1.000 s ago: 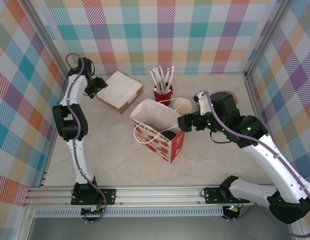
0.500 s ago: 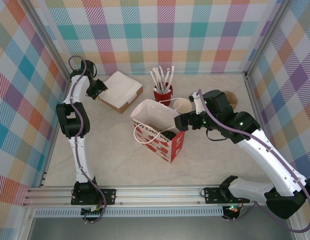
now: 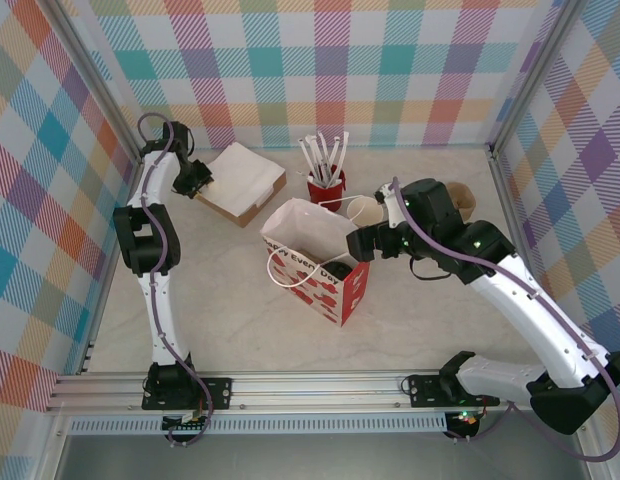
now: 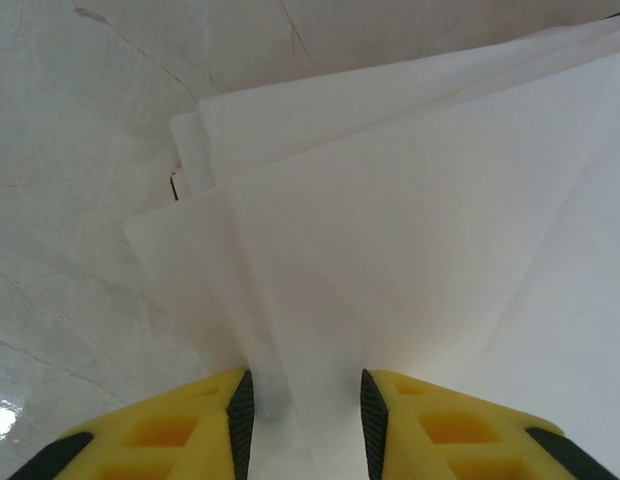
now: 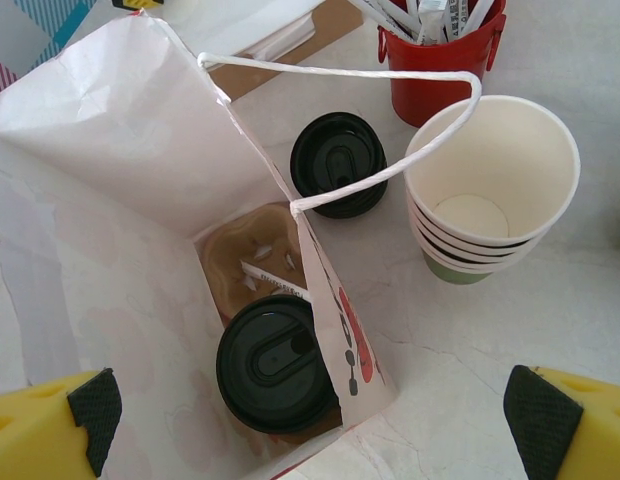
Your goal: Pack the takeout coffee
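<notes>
A takeout coffee (image 5: 278, 362) with a black lid stands inside the open white-and-red paper bag (image 5: 110, 150), seated in a brown pulp carrier (image 5: 240, 255). Its lid (image 3: 337, 270) shows through the bag mouth from above. My right gripper (image 5: 318, 415) hangs open and wide over the bag's right side, with nothing between its fingers. At the back left, my left gripper (image 4: 306, 420) is pressed onto a stack of white napkins (image 4: 410, 230). Its jaws stand narrow but apart, with a raised napkin fold between the black pads (image 4: 240, 420).
A stack of empty green-sided cups (image 5: 490, 190) and a pile of black lids (image 5: 339, 163) sit just right of the bag. Behind them is a red cup of white sticks (image 5: 440, 50). The napkins lie on a brown box (image 3: 240, 180). Checkered walls close in the table.
The left gripper's jaws have narrowed around the napkin fold. The right arm has shifted slightly left, closer over the bag.
</notes>
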`<state>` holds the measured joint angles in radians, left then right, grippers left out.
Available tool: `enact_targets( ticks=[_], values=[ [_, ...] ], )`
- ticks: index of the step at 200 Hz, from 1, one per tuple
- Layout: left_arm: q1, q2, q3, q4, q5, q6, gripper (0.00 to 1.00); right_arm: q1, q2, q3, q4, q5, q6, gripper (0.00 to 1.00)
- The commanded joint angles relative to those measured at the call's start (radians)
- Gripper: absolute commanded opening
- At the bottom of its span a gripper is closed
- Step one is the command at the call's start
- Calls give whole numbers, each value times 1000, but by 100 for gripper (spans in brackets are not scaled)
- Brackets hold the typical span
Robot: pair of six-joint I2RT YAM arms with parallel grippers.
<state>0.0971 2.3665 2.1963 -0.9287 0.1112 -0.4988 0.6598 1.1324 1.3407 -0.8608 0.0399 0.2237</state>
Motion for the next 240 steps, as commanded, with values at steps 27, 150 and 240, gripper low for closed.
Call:
enact_targets(
  ticks=[27, 150, 240],
  values=[
    [13, 27, 34, 16, 13, -6, 31, -6, 15, -9, 4, -21, -1, 100],
    [13, 16, 95, -27, -46, 34, 38, -6, 33, -11, -3, -21, -3, 100],
    [13, 59, 100, -22, -36, 22, 38, -6, 43, -9, -3, -18, -9, 100]
  ],
)
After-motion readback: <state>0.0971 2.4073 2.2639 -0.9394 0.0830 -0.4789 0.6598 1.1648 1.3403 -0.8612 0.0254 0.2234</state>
